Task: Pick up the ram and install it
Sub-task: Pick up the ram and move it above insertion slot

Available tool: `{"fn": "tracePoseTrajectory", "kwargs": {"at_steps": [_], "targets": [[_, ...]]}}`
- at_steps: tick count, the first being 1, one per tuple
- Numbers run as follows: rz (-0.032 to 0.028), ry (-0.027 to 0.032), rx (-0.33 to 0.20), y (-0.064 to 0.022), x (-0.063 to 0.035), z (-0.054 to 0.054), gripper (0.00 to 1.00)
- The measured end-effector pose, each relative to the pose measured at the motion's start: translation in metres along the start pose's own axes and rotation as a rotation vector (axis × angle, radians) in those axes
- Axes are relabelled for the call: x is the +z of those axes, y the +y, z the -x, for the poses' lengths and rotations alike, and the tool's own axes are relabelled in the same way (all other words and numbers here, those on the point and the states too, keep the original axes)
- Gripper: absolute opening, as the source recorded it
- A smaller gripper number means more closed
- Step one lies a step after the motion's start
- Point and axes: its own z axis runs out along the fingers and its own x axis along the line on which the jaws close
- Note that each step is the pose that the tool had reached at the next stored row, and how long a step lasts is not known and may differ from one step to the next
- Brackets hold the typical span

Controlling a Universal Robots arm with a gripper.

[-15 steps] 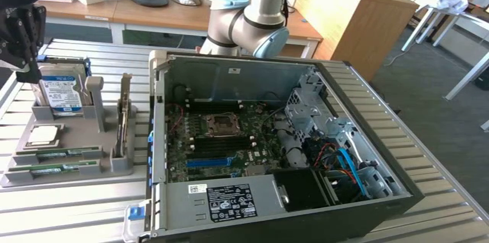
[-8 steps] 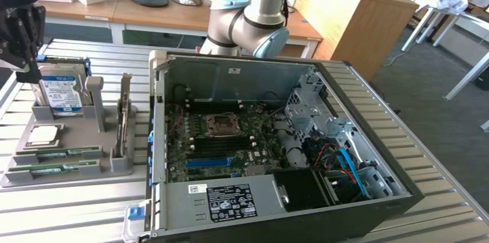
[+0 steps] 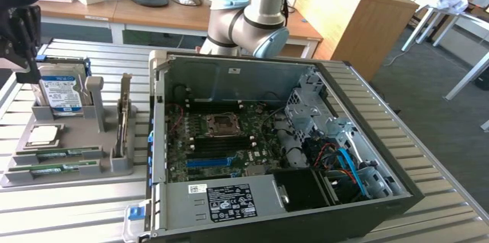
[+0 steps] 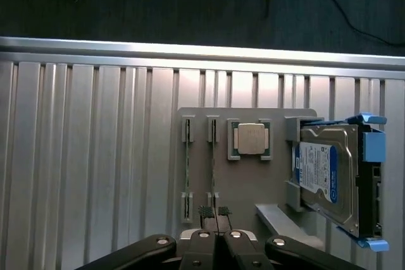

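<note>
— Wooden desks and a monitor at the back, a ribbed metal table (image 3: 77, 214) in front. Where's the ram?

— Two sticks, both lying in slots of the grey parts holder (image 3: 77, 179), lower left of the exterior frame. The lower ram stick (image 3: 54, 167) sits nearest the holder's front edge, and the upper ram stick (image 3: 68, 152) is just beside it, parallel.

— And around them?

— A square silver processor (image 3: 44, 135) just above them. Higher up, a hard drive (image 3: 61, 91) stands in its blue-trimmed cradle. A thin card (image 3: 125, 117) stands on edge at the holder's right side.

— The pincer?

— The gripper (image 4: 215, 212) hangs over the holder with its fingers pressed together and nothing between them. It touches neither stick.

— The computer?

— The open PC case (image 3: 229, 79) fills the centre, just beside the holder. Its motherboard (image 3: 221, 140) is exposed, with a bright blue slot (image 3: 208, 163) near the lower edge. The robot arm (image 3: 256, 19) rises behind the case, top centre.
</note>
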Motion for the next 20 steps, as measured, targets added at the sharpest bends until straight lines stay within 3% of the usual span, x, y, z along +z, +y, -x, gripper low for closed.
{"fn": "tracePoseTrajectory", "kwargs": {"at_steps": [13, 15, 20], "targets": [[0.0002, 0.0006, -0.013, 0.0, 0.0001, 0.0, 0.11], [0.0002, 0.0006, -0.013, 0.0, 0.0001, 0.0, 0.23], [0.0002, 0.0006, -0.013, 0.0, 0.0001, 0.0, 0.36]]}}
